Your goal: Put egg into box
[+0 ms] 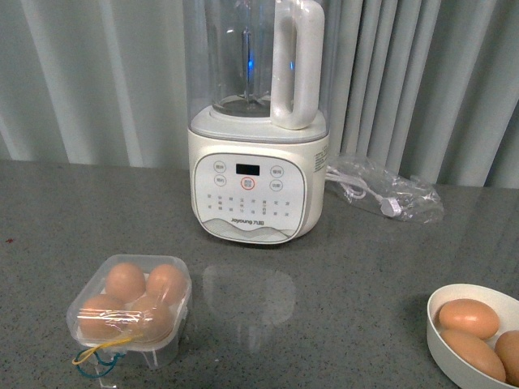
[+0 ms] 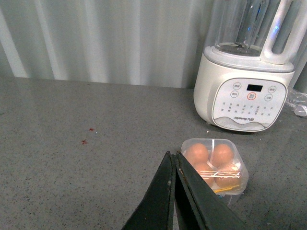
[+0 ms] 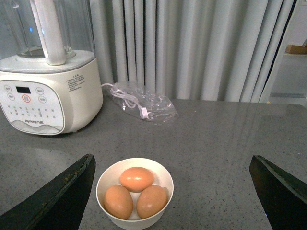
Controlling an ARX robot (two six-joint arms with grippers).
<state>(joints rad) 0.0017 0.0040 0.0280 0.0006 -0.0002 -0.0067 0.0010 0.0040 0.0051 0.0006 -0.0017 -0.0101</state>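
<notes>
The clear plastic box [image 1: 130,312] sits at the front left of the grey table, lid down over several brown eggs, with yellow and blue strings at its front. It also shows in the left wrist view [image 2: 214,164]. My left gripper [image 2: 173,158] is shut and empty, just beside the box. Three brown eggs lie in a round white bowl [image 1: 438,339] at the front right; one egg [image 3: 136,178] lies on top. My right gripper [image 3: 172,165] is wide open above and in front of the bowl [image 3: 103,179], its fingers [image 3: 62,191] spread to either side. Neither gripper shows in the front view.
A white blender [image 1: 259,121] with a clear jug stands at the back centre. Its cable in a clear plastic bag [image 1: 385,190] lies to the right of it. Grey curtains hang behind the table.
</notes>
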